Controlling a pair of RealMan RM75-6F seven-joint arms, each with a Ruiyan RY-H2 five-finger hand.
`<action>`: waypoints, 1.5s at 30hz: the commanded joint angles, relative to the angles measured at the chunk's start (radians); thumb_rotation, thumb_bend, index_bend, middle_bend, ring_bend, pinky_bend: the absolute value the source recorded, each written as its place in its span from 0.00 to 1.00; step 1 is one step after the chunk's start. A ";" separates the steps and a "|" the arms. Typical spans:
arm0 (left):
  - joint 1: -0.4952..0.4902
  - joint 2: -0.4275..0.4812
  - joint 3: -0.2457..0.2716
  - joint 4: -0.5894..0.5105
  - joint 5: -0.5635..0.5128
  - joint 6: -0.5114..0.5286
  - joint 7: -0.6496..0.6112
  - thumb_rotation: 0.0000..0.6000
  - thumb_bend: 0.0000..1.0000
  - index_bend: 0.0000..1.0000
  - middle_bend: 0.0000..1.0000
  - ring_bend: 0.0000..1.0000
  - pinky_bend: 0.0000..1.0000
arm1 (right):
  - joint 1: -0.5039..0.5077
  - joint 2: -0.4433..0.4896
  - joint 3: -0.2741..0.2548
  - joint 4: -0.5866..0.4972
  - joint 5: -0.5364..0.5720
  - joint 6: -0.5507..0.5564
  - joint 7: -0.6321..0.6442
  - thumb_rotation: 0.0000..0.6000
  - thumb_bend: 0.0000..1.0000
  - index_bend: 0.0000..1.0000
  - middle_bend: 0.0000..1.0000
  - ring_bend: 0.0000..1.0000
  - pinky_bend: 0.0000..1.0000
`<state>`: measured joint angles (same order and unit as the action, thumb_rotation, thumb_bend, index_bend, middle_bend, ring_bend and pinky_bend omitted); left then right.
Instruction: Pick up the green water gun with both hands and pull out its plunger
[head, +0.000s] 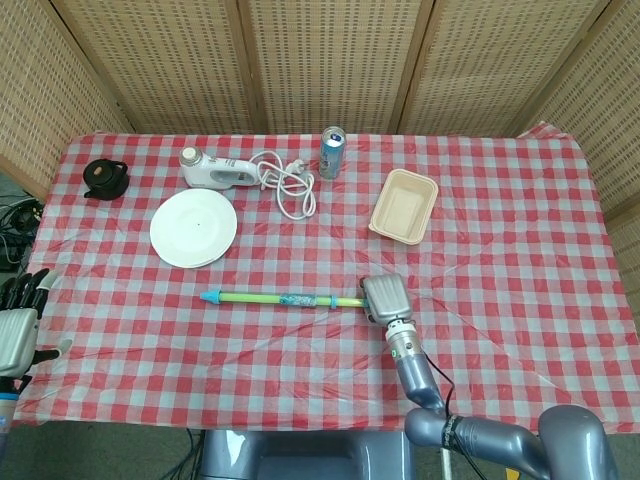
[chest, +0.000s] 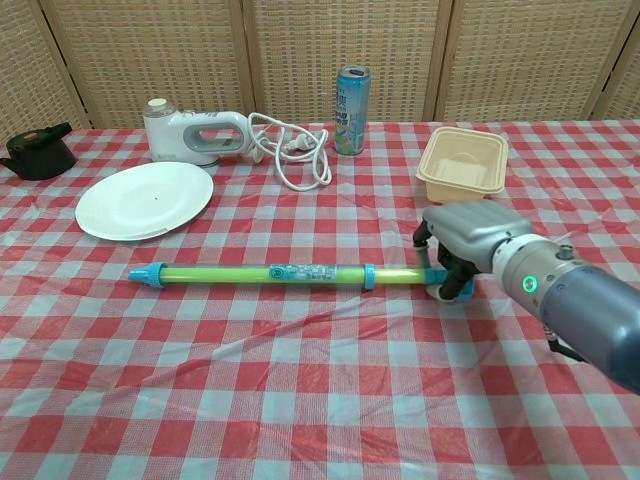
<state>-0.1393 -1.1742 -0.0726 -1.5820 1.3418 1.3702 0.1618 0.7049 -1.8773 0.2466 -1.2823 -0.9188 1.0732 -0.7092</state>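
1. Head view: the green water gun lies flat on the checked table, in front of the white plate. Your right hand covers the gun's right end, so you cannot tell here how its fingers sit. Your left hand hangs off the table's left edge, fingers spread, holding nothing, well apart from the gun.

2. Chest view: this shows what the head view hides: your right-hand fingers curl down around the blue plunger handle, apparently gripping it, with the gun on the cloth. The left hand is out of frame here.

3. Judged from both: you are at the grasping step, one hand only. Next, lift the gun with your right hand, bring your left hand to the barrel, grip it, then draw the plunger rightward.
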 joint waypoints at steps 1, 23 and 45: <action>-0.001 -0.003 0.000 0.000 -0.001 -0.001 0.005 1.00 0.15 0.00 0.00 0.00 0.00 | -0.004 0.021 0.006 -0.033 -0.010 0.002 0.024 1.00 0.54 0.79 1.00 1.00 0.69; -0.083 0.052 -0.083 -0.138 -0.064 -0.041 0.101 1.00 0.15 0.00 0.00 0.00 0.00 | 0.037 0.246 0.090 -0.389 0.118 0.017 -0.027 1.00 0.54 0.81 1.00 1.00 0.69; -0.388 0.062 -0.239 -0.290 -0.403 -0.310 0.334 1.00 0.20 0.38 0.88 0.80 0.67 | 0.129 0.280 0.088 -0.376 0.210 -0.013 -0.006 1.00 0.54 0.81 1.00 1.00 0.69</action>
<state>-0.4880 -1.1145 -0.2993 -1.8525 0.9876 1.1028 0.4699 0.8309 -1.5970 0.3357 -1.6618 -0.7119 1.0634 -0.7192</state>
